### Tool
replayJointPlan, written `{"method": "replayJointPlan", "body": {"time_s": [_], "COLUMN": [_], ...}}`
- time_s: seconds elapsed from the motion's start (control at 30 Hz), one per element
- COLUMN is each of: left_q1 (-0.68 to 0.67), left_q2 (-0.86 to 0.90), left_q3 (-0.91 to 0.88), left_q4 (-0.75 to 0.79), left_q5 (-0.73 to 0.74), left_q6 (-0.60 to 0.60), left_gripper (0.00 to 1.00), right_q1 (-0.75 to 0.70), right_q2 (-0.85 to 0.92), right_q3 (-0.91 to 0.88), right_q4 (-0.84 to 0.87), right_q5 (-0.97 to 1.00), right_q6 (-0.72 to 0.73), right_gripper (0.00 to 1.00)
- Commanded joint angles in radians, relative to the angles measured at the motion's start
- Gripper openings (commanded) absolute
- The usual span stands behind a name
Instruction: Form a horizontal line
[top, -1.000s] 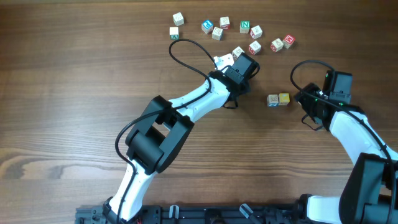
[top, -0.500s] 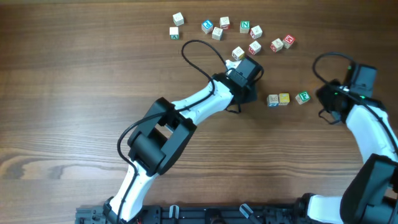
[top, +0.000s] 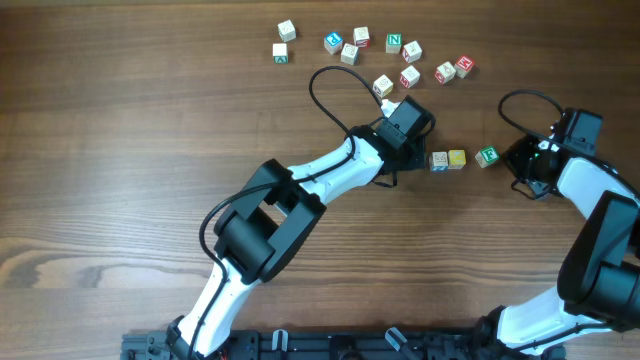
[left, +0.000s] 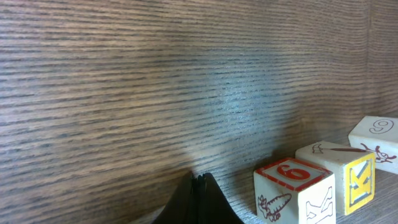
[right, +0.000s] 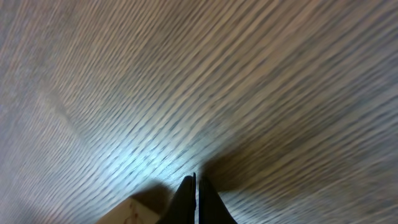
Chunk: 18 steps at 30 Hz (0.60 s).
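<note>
Three small cubes lie in a row: a pale cube (top: 438, 160), a yellow cube (top: 456, 158) touching it, and a cube with a green letter (top: 487, 156) a small gap to the right. My left gripper (top: 418, 148) sits just left of the pale cube, shut and empty. In the left wrist view its fingertips (left: 199, 186) meet on the wood, with the pale cube (left: 292, 190), showing a red 6, and the yellow cube (left: 341, 174) to their right. My right gripper (top: 518, 160), also shut and empty, is just right of the green-letter cube. A cube corner (right: 134, 211) shows beside the closed gripper (right: 196, 186).
Several loose letter cubes are scattered along the back, from a white one (top: 287, 30) at the left to a red-lettered one (top: 464, 66) at the right. One cube (top: 383, 85) lies close behind my left wrist. Black cables loop above both arms.
The right gripper let go of the green-letter cube, pulled back to the right and shut. The left arm swung right toward the row and its gripper shut.
</note>
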Motion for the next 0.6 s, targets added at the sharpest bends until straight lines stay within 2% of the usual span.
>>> {"method": "replayJointPlan", "body": {"time_s": [0.0,0.23,0.57], "left_q1": [-0.005,-0.005,-0.014], "left_q2": [0.049,0.062,0.062], "left_q3": [-0.005,-0.005,-0.005], "left_q4": [0.009,0.033,0.036], "left_q5": [0.005,0.02,0.02], "left_q6": [0.019,0.019,0.019], "left_gripper": [0.05,0.07,0.07], "right_q1": [0.003,0.003,0.003], "right_q2": [0.019,0.019,0.019], "right_q3": [0.014,0.014,0.014], "right_q4": [0.005,0.016,0.064], "right_q5": [-0.122,-0.127,-0.128], "right_q6": [-0.028,-0.025,0.09], "right_gripper": [0.04,0.05,0.04]}}
